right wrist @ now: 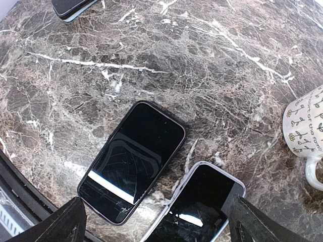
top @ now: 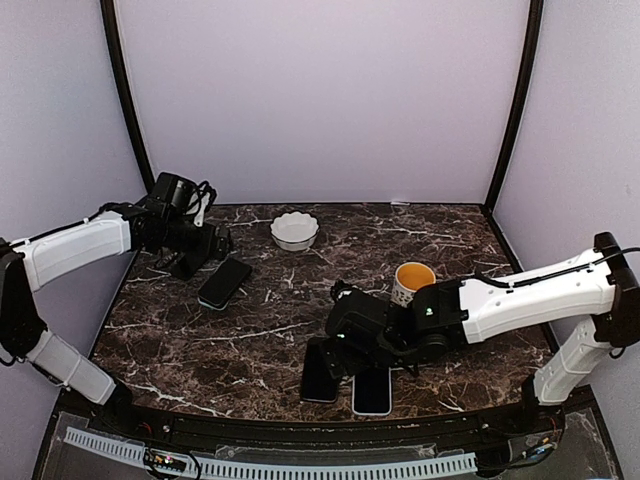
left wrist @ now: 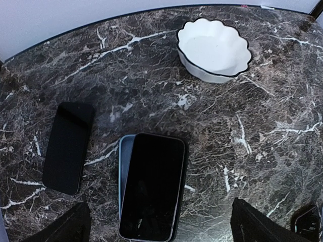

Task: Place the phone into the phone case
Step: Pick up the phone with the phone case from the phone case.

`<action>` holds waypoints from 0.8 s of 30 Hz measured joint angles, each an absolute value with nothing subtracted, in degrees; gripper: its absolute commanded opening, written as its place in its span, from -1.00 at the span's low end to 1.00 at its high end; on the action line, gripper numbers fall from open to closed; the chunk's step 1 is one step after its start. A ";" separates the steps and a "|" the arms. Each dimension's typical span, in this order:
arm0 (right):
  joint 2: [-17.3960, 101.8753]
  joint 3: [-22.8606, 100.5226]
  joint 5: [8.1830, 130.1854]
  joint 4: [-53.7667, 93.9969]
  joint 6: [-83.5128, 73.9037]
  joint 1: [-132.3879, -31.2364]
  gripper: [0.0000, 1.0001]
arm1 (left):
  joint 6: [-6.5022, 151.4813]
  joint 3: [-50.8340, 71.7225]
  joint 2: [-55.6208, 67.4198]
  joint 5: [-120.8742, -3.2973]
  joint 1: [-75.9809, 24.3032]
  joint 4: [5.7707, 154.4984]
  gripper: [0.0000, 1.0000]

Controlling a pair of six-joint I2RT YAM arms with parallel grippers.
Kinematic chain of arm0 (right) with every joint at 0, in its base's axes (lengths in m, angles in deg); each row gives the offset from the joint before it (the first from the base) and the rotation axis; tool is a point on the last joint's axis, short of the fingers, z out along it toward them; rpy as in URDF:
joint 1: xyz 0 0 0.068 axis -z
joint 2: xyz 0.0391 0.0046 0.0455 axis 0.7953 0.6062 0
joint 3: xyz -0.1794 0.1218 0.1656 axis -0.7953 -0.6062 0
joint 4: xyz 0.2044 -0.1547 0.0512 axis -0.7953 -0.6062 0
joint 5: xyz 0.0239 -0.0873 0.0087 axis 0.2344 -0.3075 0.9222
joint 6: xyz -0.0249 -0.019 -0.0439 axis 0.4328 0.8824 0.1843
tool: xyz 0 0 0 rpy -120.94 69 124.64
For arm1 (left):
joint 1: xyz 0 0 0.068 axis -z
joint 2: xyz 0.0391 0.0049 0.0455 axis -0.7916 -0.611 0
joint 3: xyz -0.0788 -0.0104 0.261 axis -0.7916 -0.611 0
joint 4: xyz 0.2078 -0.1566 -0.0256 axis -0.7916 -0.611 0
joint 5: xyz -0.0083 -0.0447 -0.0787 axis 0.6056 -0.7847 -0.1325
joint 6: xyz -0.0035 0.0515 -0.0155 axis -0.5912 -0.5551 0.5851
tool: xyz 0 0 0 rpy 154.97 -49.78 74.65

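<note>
**Student:** What lies nearest on the bench (top: 270, 330)?

**Instructor:** A dark-cased phone (right wrist: 133, 161) and a white-rimmed phone (right wrist: 199, 206) lie side by side. Above them, the right end effector (right wrist: 155, 201) is released and grasps nothing.

**Student:** And farther back?

**Instructor:** The left end effector (left wrist: 159, 204), likewise released, hovers over the phone (left wrist: 151, 186). That phone lies offset on a pale-blue phone case (left wrist: 124, 161), beside a dark slab (left wrist: 68, 146). Seating appears unfinished, so the next move probably calls for pressing the phone squarely in.

On the dark marble table (right wrist: 212, 60), between the widely spread fingers (right wrist: 55, 227) of the right gripper (right wrist: 161, 224), a dark-rimmed phone (right wrist: 132, 161) lies face up just left of a white-rimmed phone (right wrist: 199, 209), with a flower-patterned mug (right wrist: 307, 128) to their right and another phone (right wrist: 70, 6) far off to the left.
</note>
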State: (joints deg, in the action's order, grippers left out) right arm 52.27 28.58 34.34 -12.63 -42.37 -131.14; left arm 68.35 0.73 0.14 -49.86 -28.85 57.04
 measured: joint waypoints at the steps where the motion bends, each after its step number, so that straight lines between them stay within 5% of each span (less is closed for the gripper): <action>1: 51.90 27.71 34.52 -11.80 -41.98 -130.88 0.97 | 68.20 1.06 -0.91 -50.21 -29.31 56.67 0.97; 16: 49.36 21.46 37.53 -5.38 -39.79 -128.52 0.97 | 62.54 5.21 -19.53 -52.11 -30.89 53.71 0.95; 24: 50.26 21.33 39.04 -4.04 -39.18 -128.32 0.97 | 59.24 6.00 -23.03 -47.26 -28.37 53.52 0.53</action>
State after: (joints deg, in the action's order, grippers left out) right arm 50.26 21.33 39.04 -4.04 -39.18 -128.32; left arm 59.24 6.00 -23.03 -47.26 -28.37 53.52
